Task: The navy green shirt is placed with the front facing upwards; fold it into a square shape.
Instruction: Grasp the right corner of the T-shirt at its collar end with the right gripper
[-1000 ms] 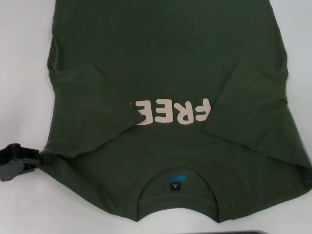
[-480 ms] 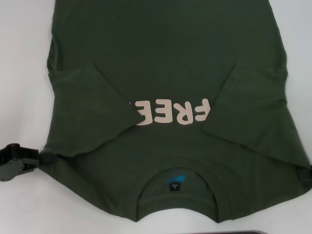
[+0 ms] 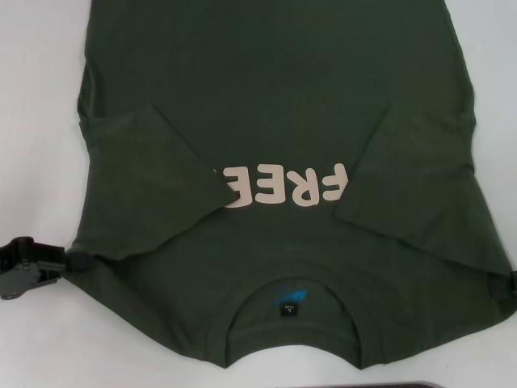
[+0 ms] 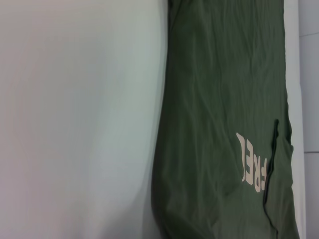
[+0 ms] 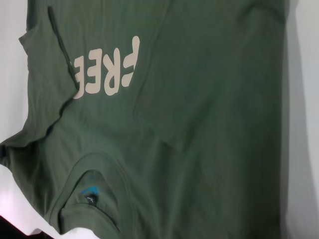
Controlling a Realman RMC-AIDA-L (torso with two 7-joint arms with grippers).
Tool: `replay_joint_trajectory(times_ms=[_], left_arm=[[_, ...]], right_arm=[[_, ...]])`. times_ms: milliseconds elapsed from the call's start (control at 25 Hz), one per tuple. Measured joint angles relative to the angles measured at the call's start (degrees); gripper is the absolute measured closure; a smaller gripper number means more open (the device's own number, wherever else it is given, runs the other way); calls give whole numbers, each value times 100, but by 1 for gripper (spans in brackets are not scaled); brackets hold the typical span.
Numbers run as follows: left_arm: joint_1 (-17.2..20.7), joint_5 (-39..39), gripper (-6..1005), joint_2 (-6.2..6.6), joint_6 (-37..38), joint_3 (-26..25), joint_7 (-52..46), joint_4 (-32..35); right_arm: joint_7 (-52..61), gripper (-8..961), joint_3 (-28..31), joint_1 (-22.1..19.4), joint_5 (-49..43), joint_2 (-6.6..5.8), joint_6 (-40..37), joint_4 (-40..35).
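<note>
The navy green shirt [image 3: 275, 89] lies flat, front up, on the white table [image 3: 36, 121], collar toward me. Both sleeves are folded inward over the chest, and the left one covers part of the pale "FREE" lettering [image 3: 283, 187]. A small black neck label [image 3: 288, 308] shows inside the collar. My left gripper [image 3: 74, 260] rests at table height against the shirt's left shoulder edge. At the opposite shoulder edge, only the tip of my right gripper [image 3: 501, 285] shows. The wrist views show the shirt [image 4: 214, 99] [image 5: 209, 109] and, in the right one, the tip of my left gripper.
White table surface borders the shirt on the left and right. A thin dark strip [image 3: 396, 385] runs along the near edge below the collar.
The right gripper's tip has crept slightly up and inward along the shirt's right shoulder edge. The left gripper and the shirt have not moved.
</note>
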Motion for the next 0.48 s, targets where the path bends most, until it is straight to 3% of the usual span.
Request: replay_joint_trajectory(times_ms=[480], left_arm=[[7, -16, 947, -17, 19, 0, 6, 0]], right_arm=[[1, 120, 125, 85, 66, 29, 44, 11]])
